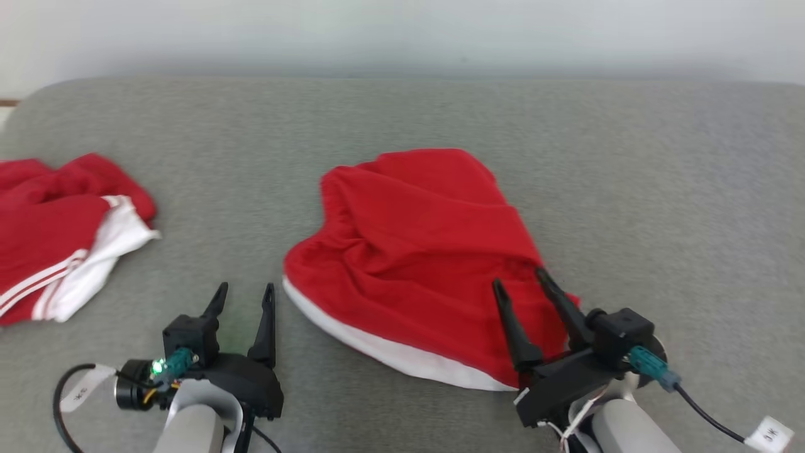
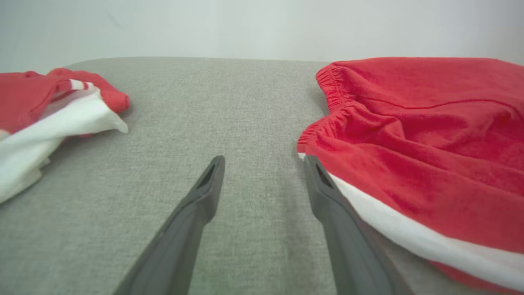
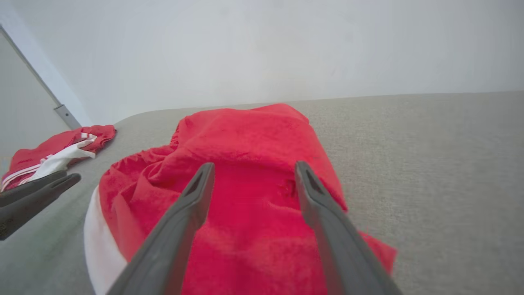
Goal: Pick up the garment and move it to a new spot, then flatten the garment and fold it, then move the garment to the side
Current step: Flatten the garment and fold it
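Two right fingers (image 1: 512,324) over garment (image 1: 415,239) corner

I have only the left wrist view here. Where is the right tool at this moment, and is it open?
Observer: The right tool is open, over the near right corner of the garment. It grips nothing.
Operator: Does the cloth end there, on the right?
Observer: Yes. A small red corner sticks out just past that tool, then comes grey surface.
Operator: Is the left tool clear of the hem?
Observer: In the head view the left tool is open beside the white hem, with a narrow gap between them.
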Robot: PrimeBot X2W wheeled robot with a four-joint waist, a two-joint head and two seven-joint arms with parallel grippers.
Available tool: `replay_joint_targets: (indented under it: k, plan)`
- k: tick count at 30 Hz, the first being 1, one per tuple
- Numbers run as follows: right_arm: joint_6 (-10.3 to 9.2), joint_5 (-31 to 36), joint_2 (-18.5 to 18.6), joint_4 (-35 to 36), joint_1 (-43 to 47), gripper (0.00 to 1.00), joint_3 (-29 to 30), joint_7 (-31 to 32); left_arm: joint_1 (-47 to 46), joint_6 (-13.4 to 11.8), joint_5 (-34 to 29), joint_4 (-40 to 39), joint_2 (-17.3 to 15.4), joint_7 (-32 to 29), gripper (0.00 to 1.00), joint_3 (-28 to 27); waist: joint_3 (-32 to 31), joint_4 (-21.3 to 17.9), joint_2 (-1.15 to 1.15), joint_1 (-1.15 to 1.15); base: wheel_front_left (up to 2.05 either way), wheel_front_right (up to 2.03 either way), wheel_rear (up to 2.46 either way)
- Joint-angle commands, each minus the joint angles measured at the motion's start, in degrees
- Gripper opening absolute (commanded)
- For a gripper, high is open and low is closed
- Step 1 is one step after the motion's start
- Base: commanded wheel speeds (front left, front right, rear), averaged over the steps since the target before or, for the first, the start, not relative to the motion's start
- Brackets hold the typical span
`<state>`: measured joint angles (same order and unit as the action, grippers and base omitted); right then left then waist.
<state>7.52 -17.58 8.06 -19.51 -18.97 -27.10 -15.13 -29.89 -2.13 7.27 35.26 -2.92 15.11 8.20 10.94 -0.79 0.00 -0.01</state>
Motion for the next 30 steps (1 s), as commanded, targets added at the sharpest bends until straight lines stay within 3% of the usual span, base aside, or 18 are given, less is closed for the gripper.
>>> replay_joint_targets:
  k: [1, 10, 18, 19, 20, 21, 22, 30]
  plan:
    - [-0.06, -0.90, 0.34, -0.44, -0.65, 1.00, -1.48, -0.03, 1.81, -0.27, 0.57, -0.46, 0.03, 0.07, 1.00, 0.31, -2.05, 6.13, 0.00, 0.01, 0.00, 0.00, 0.00]
    - [-0.06, -5.74, 2.95, -5.67, -5.34, 1.00, -12.75, -0.03, 7.68, -0.83, 3.31, -3.64, 0.05, 0.07, 1.00, 2.11, -1.80, 15.24, 0.00, 0.01, 0.00, 0.00, 0.00]
    - [-0.06, -5.53, 3.43, -13.29, -7.64, 1.00, -14.38, -0.04, 9.54, -1.43, 5.32, -4.88, 0.03, 0.07, 1.00, 3.57, -1.36, 19.27, 0.00, 0.01, 0.00, 0.00, 0.00]
    - [-0.06, -5.34, 3.26, -14.39, -7.75, 0.79, -14.37, -0.03, 9.64, -1.54, 5.53, -5.06, 0.01, 0.07, 1.00, 3.71, -1.31, 19.50, 0.00, 0.01, 0.00, 0.00, 0.00]
    - [-0.06, -5.05, 3.22, -15.81, -7.88, 0.44, -14.20, -0.02, 9.78, -1.50, 5.68, -5.15, 0.02, 0.07, 1.00, 4.01, -1.23, 19.72, 0.00, 0.01, 0.00, 0.00, 0.00]
    - [-0.06, -4.74, 3.18, -16.60, -8.41, 0.18, -13.91, -0.04, 9.88, -1.65, 5.84, -5.30, 0.04, 0.07, 1.00, 4.23, -1.13, 19.87, 0.00, 0.01, 0.00, 0.00, 0.00]
    - [-0.06, -4.29, 3.23, -17.42, -9.07, 0.03, -13.20, -0.04, 9.92, -1.79, 6.10, -5.52, 0.03, 0.07, 1.00, 4.38, -0.96, 19.96, 0.00, 0.01, 0.00, 0.00, 0.00]
    - [-0.06, 0.14, 2.59, -21.15, -11.34, 0.00, -7.03, -0.04, 8.75, -2.15, 6.83, -7.03, 0.02, 0.07, 1.00, 5.40, 0.77, 19.24, 0.00, 0.01, 0.00, 0.00, 0.00]
